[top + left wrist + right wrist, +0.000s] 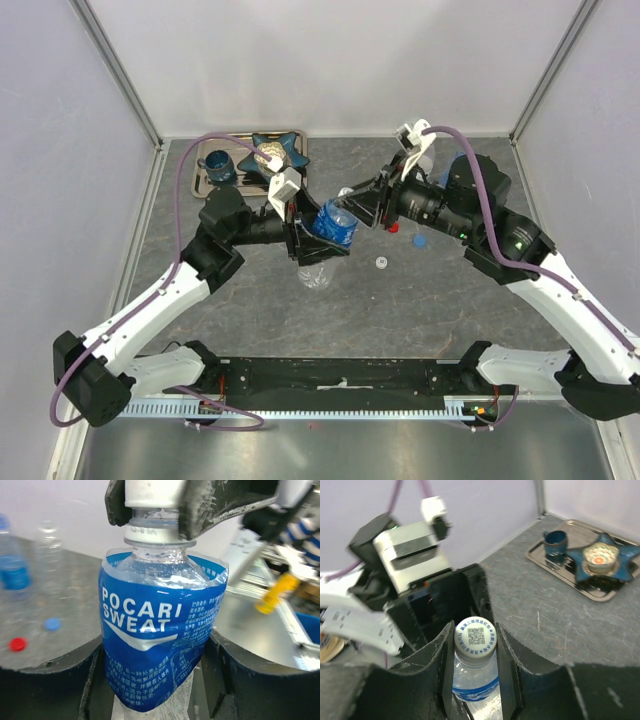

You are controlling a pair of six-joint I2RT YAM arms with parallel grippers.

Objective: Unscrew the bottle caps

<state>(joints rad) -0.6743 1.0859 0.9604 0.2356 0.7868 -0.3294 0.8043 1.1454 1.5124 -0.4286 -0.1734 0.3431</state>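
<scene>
Left hand [318, 238] grips blue-labelled bottle [155, 630] above mid tabletop [430, 310]; right hand [475, 647] is clamped on its white cap [475, 636]. Red cap [18, 643] and blue cap [52, 624] lie just beside; tray [215, 185] at far edge, well apart.

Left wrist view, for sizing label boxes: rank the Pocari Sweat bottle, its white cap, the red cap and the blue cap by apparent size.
Pocari Sweat bottle, nearest the camera.
Then the white cap, also near.
Last, red cap and blue cap: alike, farther off, unranked.
</scene>
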